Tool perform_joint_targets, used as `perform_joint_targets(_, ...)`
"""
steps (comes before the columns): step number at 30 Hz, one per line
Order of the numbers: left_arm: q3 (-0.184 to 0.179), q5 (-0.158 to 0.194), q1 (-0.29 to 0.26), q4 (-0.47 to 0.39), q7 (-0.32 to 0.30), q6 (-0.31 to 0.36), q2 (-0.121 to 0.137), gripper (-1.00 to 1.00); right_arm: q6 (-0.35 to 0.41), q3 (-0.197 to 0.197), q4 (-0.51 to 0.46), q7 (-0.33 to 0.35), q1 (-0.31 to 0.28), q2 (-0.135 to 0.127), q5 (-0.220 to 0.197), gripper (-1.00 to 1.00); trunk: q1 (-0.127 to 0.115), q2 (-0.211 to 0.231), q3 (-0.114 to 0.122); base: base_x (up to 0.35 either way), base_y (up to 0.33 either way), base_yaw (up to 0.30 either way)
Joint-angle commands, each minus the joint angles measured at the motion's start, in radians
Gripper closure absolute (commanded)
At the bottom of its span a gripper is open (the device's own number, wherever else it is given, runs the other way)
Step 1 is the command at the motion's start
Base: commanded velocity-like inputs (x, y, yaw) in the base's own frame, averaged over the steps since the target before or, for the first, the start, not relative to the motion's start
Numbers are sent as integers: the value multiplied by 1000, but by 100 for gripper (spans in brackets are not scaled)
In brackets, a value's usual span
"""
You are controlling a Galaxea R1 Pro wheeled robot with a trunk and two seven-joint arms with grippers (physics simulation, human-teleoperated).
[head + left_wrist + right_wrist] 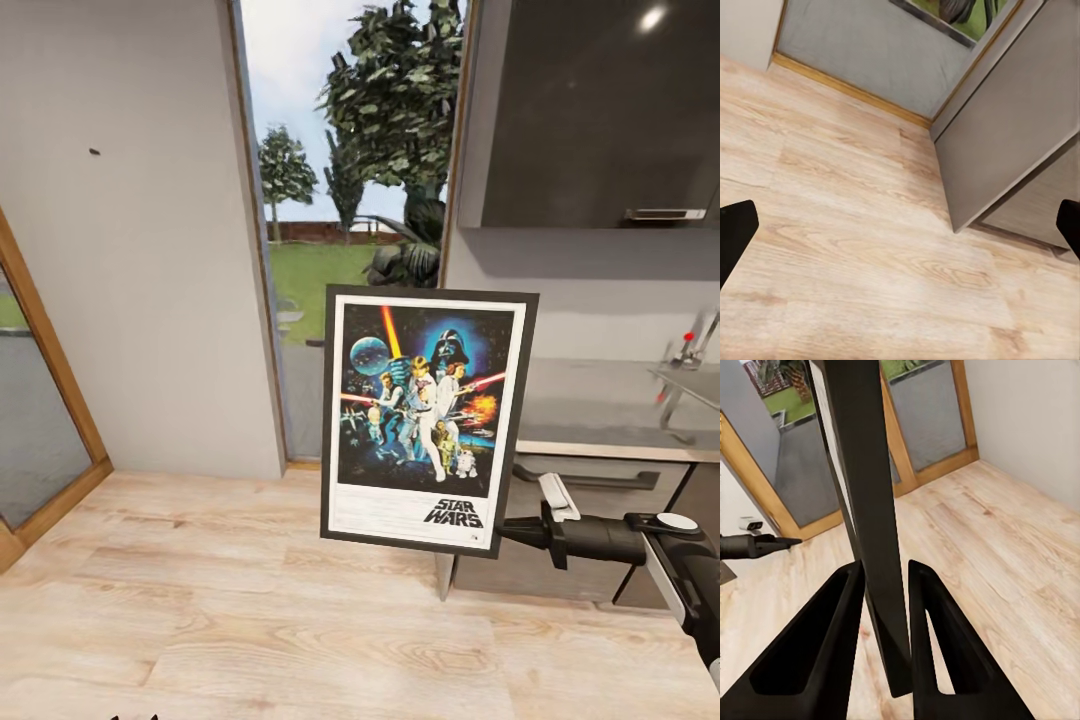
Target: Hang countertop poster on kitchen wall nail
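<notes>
We find our right arm reaching in level from the right side of the head view, wrist roughly horizontal. Our right gripper is clamped on the poster at its lower right edge; both fingers press the frame's two faces. Our left gripper has its fingertips spread wide, holding nothing.

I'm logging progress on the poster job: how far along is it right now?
Done: the poster is off the countertop, clamped at its lower right edge by the right pincer. In hand: it is held upright above the wood floor. Left: hanging it on the wall nail, a small dark spot high on the grey wall.
</notes>
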Motion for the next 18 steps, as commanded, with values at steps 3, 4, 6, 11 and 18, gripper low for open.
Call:
perform_joint_targets(3,-2,3,-1,1,-3,-4,0,-100,14,0,0,6,-1,0,-3,100,-12,20,8,0,0,0)
perform_joint_targets(4,-2,3,-1,1,-3,-4,0,-100,14,0,0,5,-1,0,-3,100,-15,27,11,0,0,0)
perform_joint_targets(6,-2,3,-1,1,-3,-4,0,-100,14,0,0,5,-1,1,-3,100,-23,41,18,0,0,0)
perform_joint_targets(11,-2,2,-1,1,-3,-4,0,-100,14,0,0,6,-1,1,-3,100,-42,76,33,0,0,0)
perform_joint_targets(18,-3,2,-1,1,-3,-4,0,-100,13,0,0,6,-1,1,-3,100,-69,125,55,0,0,0)
